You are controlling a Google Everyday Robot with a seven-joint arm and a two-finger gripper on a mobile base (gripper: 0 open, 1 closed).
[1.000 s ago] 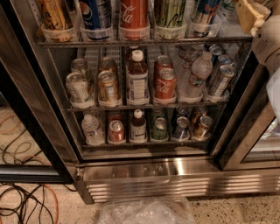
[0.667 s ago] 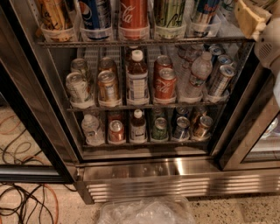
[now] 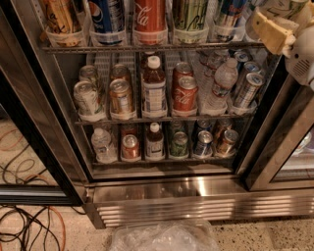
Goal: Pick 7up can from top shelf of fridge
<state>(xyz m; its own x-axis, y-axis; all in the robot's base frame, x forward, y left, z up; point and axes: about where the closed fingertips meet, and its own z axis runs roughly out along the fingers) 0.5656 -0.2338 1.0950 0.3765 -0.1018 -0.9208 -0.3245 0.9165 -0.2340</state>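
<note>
One tool [image 3: 274, 30] upper right, beside top shelf [image 3: 147, 48] end; white arm [image 3: 303, 61] below; apart or together, cannot tell.

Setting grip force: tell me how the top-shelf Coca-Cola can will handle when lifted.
The Coca-Cola can looks rigid metal, probably stiff yet dentable. Its glossy wall may be slippery. Seated upright in a clear cup holder, it likely won't tip until lifted. The gripper is at upper right, apart from it.
</note>
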